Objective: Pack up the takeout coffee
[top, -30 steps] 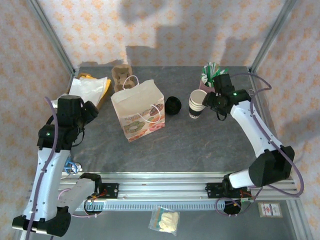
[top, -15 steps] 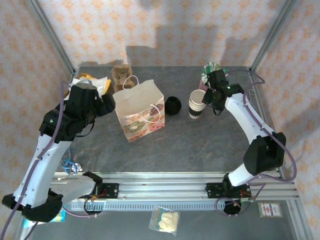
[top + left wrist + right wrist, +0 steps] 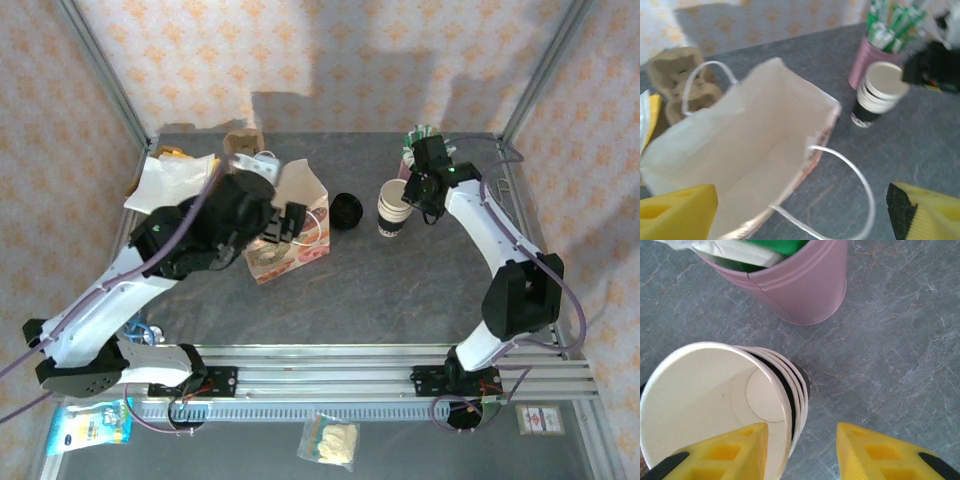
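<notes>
A stack of white paper cups [image 3: 392,212] with a dark lower band stands open-topped right of the table's centre; it is also in the left wrist view [image 3: 879,92] and the right wrist view [image 3: 715,395]. A round black lid [image 3: 346,211] lies apart, just left of the stack. My right gripper [image 3: 412,192] [image 3: 800,455] is open, one finger over the top cup's mouth and the other outside the rim. My left gripper [image 3: 285,222] [image 3: 800,220] hangs wide open above the open white paper bag [image 3: 312,200] [image 3: 755,145], holding nothing.
A pink cup of green-and-white straws [image 3: 418,143] [image 3: 867,60] [image 3: 805,285] stands right behind the cup stack. A brown pulp cup tray [image 3: 240,146] [image 3: 675,75] sits behind the bag. White and yellow wrappers [image 3: 170,180] lie at the back left.
My left arm has swung right and forward from the table's left side to above the bag. My right gripper has edged closer to the cup stack.
</notes>
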Tool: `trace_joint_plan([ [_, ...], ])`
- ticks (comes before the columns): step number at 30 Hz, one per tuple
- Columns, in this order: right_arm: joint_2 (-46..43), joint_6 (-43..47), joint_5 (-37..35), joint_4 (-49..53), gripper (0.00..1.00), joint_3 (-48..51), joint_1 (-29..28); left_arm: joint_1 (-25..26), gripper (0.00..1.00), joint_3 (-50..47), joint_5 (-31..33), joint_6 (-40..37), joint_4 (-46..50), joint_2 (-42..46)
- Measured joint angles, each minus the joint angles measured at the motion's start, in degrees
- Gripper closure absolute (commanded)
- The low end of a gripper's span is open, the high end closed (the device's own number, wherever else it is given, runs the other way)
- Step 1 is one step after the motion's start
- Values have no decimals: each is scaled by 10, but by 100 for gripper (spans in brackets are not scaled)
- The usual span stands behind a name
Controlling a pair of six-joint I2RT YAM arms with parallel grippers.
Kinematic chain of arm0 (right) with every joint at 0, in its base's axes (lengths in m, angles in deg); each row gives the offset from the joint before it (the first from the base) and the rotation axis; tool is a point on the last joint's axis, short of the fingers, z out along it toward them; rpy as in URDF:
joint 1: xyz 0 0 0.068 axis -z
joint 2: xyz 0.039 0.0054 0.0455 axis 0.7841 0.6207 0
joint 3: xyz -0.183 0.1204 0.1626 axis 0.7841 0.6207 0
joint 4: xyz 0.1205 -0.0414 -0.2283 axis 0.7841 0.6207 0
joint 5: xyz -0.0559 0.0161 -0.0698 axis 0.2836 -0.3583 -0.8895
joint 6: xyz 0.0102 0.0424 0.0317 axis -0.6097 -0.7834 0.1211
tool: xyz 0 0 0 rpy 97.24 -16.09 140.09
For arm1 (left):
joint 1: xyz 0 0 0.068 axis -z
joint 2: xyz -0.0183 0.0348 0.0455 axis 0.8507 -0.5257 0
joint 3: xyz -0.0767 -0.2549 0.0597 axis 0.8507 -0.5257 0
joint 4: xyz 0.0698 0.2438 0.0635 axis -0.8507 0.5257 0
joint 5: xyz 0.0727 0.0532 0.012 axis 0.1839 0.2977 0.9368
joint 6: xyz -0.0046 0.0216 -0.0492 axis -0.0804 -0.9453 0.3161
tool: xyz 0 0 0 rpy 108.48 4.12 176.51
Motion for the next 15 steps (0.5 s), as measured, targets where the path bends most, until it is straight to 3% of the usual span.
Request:
trace_joint_plan([
  [6, 16, 0, 0, -5, 67, -12, 0, 68, 9, 0, 28, -26, -4, -30],
  [15, 30, 0, -1, -6, 82, -12, 0, 75, 8, -2, 52, -36, -30, -19],
])
